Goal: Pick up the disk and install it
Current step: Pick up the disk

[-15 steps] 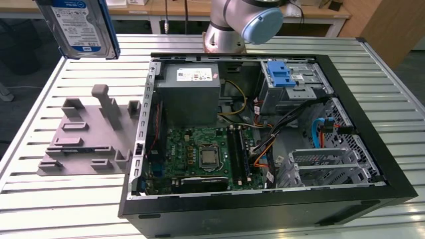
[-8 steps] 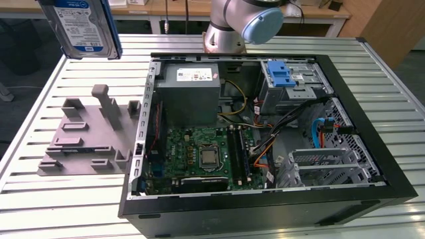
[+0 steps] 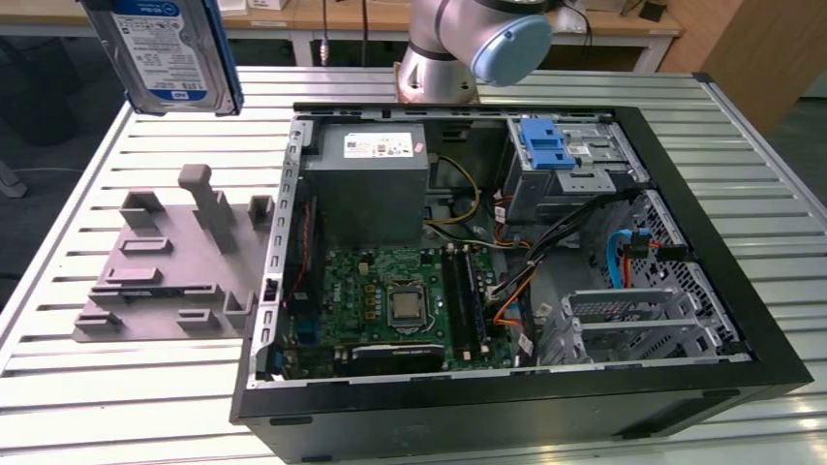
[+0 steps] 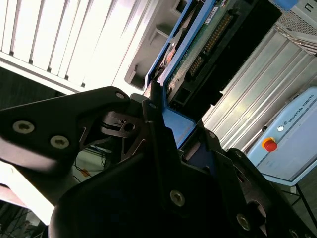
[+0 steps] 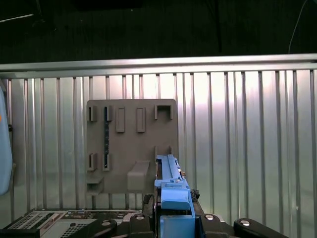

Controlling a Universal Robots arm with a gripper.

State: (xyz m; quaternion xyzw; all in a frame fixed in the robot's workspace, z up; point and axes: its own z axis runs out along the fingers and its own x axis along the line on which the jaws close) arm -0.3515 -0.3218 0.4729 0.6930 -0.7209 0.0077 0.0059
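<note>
Here the gripper (image 4: 171, 121) has its jaws pinching the disk (image 3: 162, 53) by its blue carrier frame. In both wrist views the black jaws press on either side of the blue edge. In the exterior view the disk hangs in the air at the exterior view's left, label side showing, clear of the slatted desk (image 3: 130, 387). The first wrist view looks down past the disk onto the grey fixture (image 5: 131, 144), which lies flat on the desk beside the open computer case (image 3: 517, 417) — well apart from the case's blue-latched drive cage (image 3: 549, 145).
</note>
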